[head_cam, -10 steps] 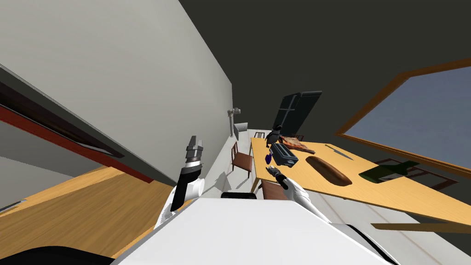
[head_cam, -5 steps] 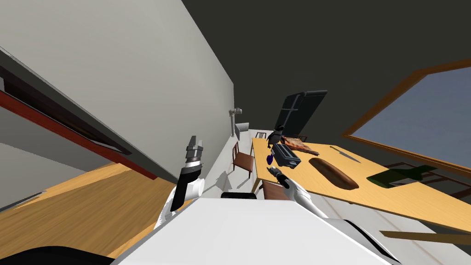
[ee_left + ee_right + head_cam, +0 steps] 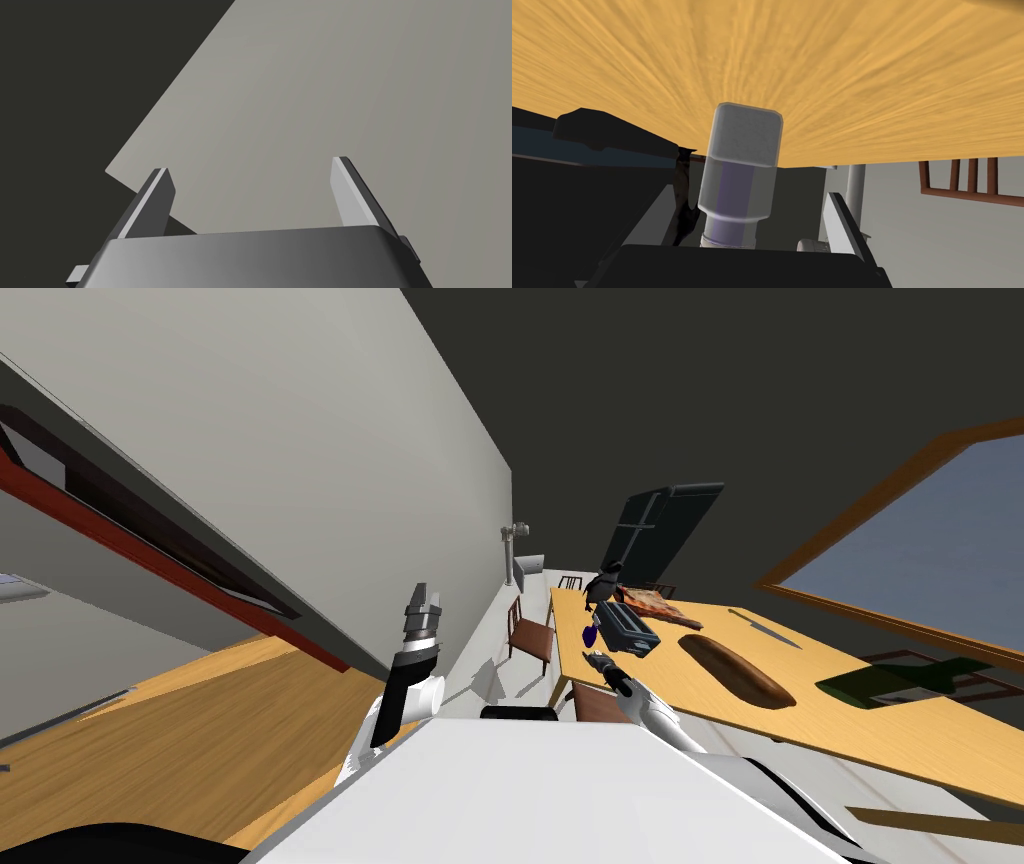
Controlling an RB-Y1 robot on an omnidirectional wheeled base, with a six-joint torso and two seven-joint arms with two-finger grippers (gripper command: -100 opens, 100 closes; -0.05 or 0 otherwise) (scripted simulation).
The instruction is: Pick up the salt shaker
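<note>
Right gripper (image 3: pixel 747 197) at the near corner of the wooden tabletop (image 3: pixel 850 728), its fingers spread wide on either side of the salt shaker (image 3: pixel 739 175), neither visibly pressing it. The salt shaker, grey-capped with a clear, purple-tinted body, is just beside a dark toaster (image 3: pixel 627 628); a loaf (image 3: pixel 736 668) lies farther along. Left gripper (image 3: pixel 251 166) raised near a wall, fingers apart and empty.

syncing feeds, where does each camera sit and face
Head view: on the head, tilted sideways, looking across the room at the table; shows left gripper raised, right gripper at the table's edge.
Left wrist view: on the left hand, facing away from the table; fingers open.
Right wrist view: on the right hand, facing the salt shaker between its open fingers.
Head and right wrist share the table.
</note>
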